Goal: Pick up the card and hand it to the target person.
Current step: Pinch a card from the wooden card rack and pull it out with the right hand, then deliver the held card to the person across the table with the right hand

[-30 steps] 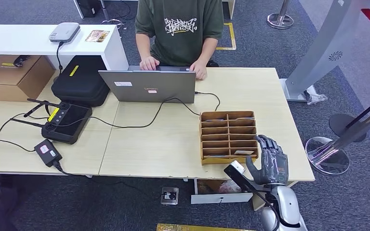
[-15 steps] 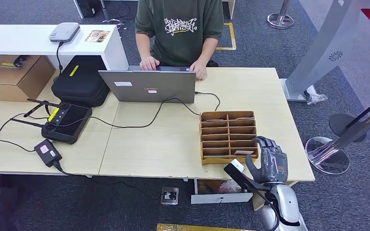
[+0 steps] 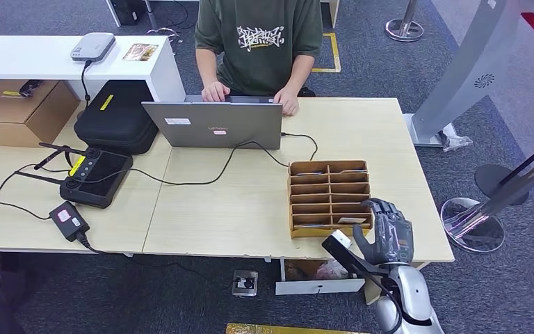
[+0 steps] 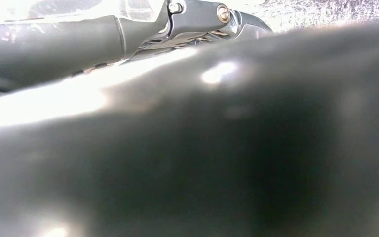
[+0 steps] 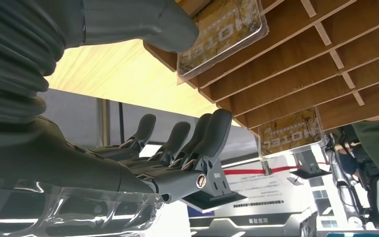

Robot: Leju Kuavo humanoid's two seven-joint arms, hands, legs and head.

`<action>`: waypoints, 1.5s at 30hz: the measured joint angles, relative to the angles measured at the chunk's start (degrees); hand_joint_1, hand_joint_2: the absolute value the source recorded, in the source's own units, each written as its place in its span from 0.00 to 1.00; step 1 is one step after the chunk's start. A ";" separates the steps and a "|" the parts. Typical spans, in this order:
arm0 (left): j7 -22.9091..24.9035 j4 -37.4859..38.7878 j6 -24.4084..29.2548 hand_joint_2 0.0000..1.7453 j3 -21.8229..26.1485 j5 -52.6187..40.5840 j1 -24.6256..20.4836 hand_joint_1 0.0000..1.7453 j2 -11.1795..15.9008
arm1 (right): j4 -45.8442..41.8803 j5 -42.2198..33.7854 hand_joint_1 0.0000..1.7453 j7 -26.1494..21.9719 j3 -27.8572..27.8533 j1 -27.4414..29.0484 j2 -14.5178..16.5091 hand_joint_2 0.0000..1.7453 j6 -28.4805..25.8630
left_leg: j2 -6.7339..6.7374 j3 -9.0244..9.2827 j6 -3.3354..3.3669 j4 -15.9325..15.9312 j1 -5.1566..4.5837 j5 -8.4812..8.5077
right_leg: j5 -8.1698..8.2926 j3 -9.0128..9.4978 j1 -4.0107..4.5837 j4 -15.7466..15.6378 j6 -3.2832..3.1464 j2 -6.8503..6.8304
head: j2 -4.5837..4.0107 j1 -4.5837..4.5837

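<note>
Presently the right hand sits at the near right corner of the wooden card rack on the worktop, fingers apart and holding nothing; the reach is in hand, the pickup not yet made. The card lies in the rack's nearest right slot, its long axis along the slot and one edge jutting up out of the slot toward the thumb, just beside it. Judged next: thumb and fingers close on that edge and draw it out.

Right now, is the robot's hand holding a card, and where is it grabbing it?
No, nothing is held yet. The right hand is open beside the wooden rack, its thumb near a card.
</note>
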 joint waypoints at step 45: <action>-0.58 0.00 0.87 0.00 0.00 0.42 0.02 0.00 0.02 | -11.54 -3.64 0.91 -3.05 0.99 0.04 -1.77 1.00 -2.68 | 0.00 -0.01 0.00 0.00 0.00 0.00 | 0.00 -0.01 -0.01 0.00 0.00 0.00 | 0.00 0.01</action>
